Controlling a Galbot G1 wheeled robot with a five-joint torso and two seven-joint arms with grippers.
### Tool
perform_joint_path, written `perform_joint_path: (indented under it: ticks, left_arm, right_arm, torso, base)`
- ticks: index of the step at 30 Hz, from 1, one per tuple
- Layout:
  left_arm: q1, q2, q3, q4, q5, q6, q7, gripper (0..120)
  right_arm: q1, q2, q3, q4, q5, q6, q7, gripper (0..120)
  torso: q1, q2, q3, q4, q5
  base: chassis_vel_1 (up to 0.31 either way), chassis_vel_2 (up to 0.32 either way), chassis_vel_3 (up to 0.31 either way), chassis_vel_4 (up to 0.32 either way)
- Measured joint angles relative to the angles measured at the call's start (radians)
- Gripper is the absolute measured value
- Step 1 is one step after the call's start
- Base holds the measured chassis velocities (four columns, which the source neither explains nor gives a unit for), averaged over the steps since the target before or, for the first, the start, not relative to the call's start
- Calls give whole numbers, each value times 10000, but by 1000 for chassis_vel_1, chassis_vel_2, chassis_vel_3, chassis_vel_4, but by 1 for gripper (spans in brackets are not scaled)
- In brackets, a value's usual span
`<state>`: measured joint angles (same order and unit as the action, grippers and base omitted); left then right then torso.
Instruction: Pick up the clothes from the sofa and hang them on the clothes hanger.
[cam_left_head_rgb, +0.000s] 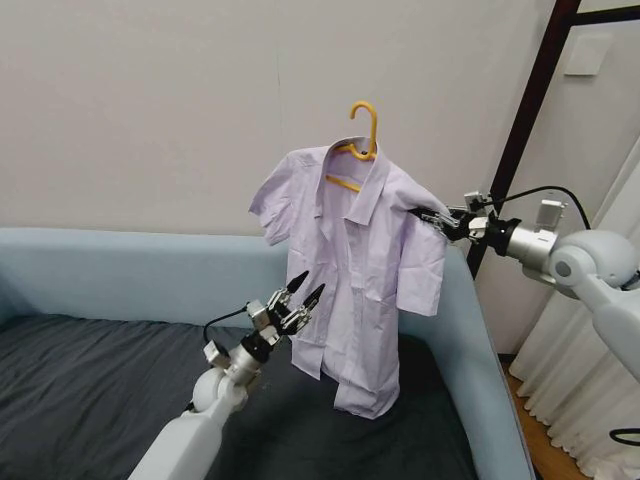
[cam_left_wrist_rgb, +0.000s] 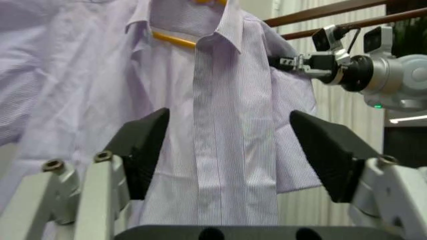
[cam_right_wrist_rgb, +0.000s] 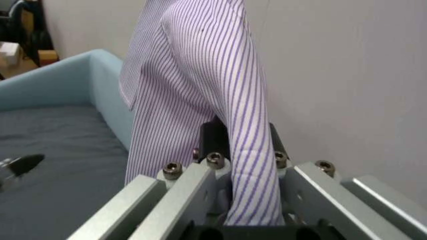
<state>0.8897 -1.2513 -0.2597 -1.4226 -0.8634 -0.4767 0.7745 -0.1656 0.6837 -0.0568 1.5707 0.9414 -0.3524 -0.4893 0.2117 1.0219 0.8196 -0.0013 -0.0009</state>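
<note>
Left gripper (cam_left_head_rgb: 306, 290) spread, well below 1 yellow hanger (cam_left_head_rgb: 364, 125).
I see 1 striped shirt (cam_left_head_rgb: 360, 270) hung on hanger; right gripper (cam_left_head_rgb: 428, 214) clamped on its shoulder fabric, just below-R of hanger.
</note>
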Motion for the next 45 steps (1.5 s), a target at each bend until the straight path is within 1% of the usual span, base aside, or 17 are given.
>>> perform_joint_path:
  ticks: [1,3,5,7,9,11,13,17,20,23,28,35,36,39,41,43,45]
  left_arm:
    - [53,-12,-44,-25,12,-7,-28,79]
    - [817,-247,-578,-454,111,-62,-546,92]
    - [900,-278,-635,-500,124,-69,-600,94]
    - [1371,-443,-914,-713,265,-139,-853,100]
    - [1472,-469,-969,-761,314,-151,-899,100]
    - [1641,-452,-1057,-969,421,-155,-1243,100]
    - [1653,-420,-1062,-1040,467,-154,-1409,100]
    - [1522,-68,-1051,-1551,797,88,-2735,100]
    - [1453,-1,-1039,-1653,838,151,-2942,100]
    - [1448,-34,-1009,-1794,880,200,-3120,100]
    - [1648,-183,-978,-1874,989,205,-3170,100]
    - [1939,-224,-976,-2244,1041,256,-3301,100]
    - [2036,-181,-1016,-2360,1042,268,-3342,100]
    - [2182,-65,-1096,-2500,1038,270,-3363,100]
    - [2195,-52,-1106,-2507,1035,270,-3363,100]
    - [2202,-40,-1112,-2510,1015,257,-3365,100]
    - [2174,-72,-1043,-2500,1009,245,-3365,100]
  right_arm:
    - [57,16,-43,-8,13,-23,53,0]
    - [881,380,-574,-11,374,-438,1252,0]
    - [966,441,-621,-9,420,-484,1431,0]
    - [1419,878,-917,-12,702,-674,2599,0]
    - [1501,1000,-977,-11,814,-703,2968,0]
    - [1730,1233,-1198,126,1341,-745,4119,0]
    - [1798,1238,-1265,182,1520,-746,4362,0]
    - [2608,712,-1829,944,3525,-1231,6133,0]
    - [2989,473,-2002,1198,4101,-1478,6704,0]
    - [3761,31,-2066,1724,5281,-2187,7825,0]
    - [4258,-150,-1879,2070,5823,-2582,8460,0]
    - [4906,167,-1493,2248,6166,-2948,9731,0]
    - [5031,230,-1487,2381,6191,-2962,10488,0]
    - [5178,27,-1621,2803,6382,-2946,11895,0]
    - [5191,-26,-1640,2862,6414,-2935,12093,0]
    - [5220,-320,-1675,3192,6518,-2836,13071,0]
    - [5213,-518,-1661,3407,6518,-2771,13515,0]
  torso:
    - [0,0,0,0,1]
    - [0,0,-1,0,-1]
    - [0,0,-1,0,-1]
    - [0,0,-1,1,-1]
    - [1,0,-1,3,-1]
    - [1,-1,0,6,1]
    - [1,-1,0,5,1]
    - [0,0,-1,-1,2]
    - [1,1,-1,-3,2]
    - [0,0,-1,-3,3]
    - [0,0,-1,-1,3]
    - [1,0,-1,4,1]
    - [0,0,-1,5,1]
    - [0,0,-1,4,1]
    - [0,0,-1,3,3]
    - [0,1,-1,0,4]
    - [0,0,-1,0,3]
  base:
    - [0,0,0,0]
    - [0,0,0,0]
    - [0,0,0,0]
    - [0,0,0,0]
    - [0,0,0,0]
    - [0,0,0,0]
    - [0,0,0,0]
    - [0,0,0,0]
    - [0,0,0,0]
    - [0,0,0,0]
    - [0,0,0,0]
    - [0,0,0,0]
    - [0,0,0,0]
    - [0,0,0,0]
    - [0,0,0,0]
    - [0,0,0,0]
    - [0,0,0,0]
